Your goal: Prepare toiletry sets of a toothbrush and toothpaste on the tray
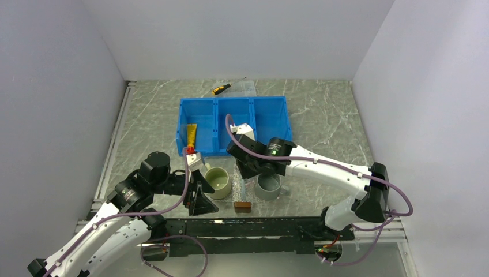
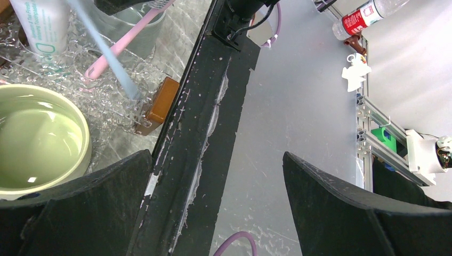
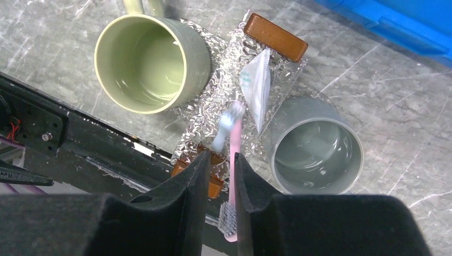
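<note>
- Left gripper: hanging near the table's front edge, just beside the green mug. Its fingers are spreading wide and holding nothing.
- Right gripper: hovering over the tray, fingers narrow, with the pink toothbrush in the gap. The brush is lying against one finger and a slit is showing on the other side. Cannot tell whether it is clamped or loose.
- The pink toothbrush is tilting, bristle end up between the fingers and the other end down on the tray.
- Judged step: laying this brush flat on the tray.
- Doing it well: keep the brush running along the tray's length, from the near wooden handle toward the far wooden handle. Lower it until it is resting flat, then widen the fingers only slightly.
- The descent should stay straight, since the grey mug is crowding one side.
- The blue toothbrush is still tipping over just beside the pink one, so avoid sweeping it off.
- The toothpaste is lying on the tray's far half, beside the grey mug.
- Hard to read: the blue brush is blurring, so its exact lie is unclear.
- Cut off: the left wrist view is cropping the toothpaste.
- Hidden: from the top view the right arm is covering most of the tray and part of the blue bin.
- Farther back: a yellow tube is lying in the bin's left compartment, and a screwdriver is lying behind the bin.
</note>
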`<control>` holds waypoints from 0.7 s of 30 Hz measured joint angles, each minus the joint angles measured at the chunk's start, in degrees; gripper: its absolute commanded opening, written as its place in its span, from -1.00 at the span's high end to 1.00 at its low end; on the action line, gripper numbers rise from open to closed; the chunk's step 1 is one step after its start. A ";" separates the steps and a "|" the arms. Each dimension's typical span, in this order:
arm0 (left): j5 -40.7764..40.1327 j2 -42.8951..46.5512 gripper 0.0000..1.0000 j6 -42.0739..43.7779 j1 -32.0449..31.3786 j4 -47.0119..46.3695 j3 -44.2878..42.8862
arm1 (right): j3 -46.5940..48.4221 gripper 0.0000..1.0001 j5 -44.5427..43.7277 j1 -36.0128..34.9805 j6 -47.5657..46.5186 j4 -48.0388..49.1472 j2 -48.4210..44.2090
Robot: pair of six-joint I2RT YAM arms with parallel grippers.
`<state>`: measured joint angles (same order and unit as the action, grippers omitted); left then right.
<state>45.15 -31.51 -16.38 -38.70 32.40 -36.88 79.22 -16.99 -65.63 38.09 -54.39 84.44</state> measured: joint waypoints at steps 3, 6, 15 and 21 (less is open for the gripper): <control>0.00 0.02 -0.99 0.00 0.00 0.00 0.02 | 0.00 0.47 -0.02 0.20 -0.13 0.02 0.22; 0.00 0.00 -0.99 0.00 0.00 0.00 0.00 | 0.00 0.47 -0.02 0.46 -0.15 0.04 0.44; 0.02 -0.22 -0.99 0.02 0.00 0.00 0.02 | 0.00 0.46 -0.15 0.68 -0.17 0.04 0.63; 0.04 -0.39 -0.99 0.00 0.22 -0.02 0.02 | 0.02 0.45 -0.83 0.74 -0.17 0.02 0.55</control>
<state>45.19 -31.90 -16.38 -38.48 32.38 -36.86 79.24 -17.82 -64.88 37.91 -54.37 84.99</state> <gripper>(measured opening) 0.994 0.275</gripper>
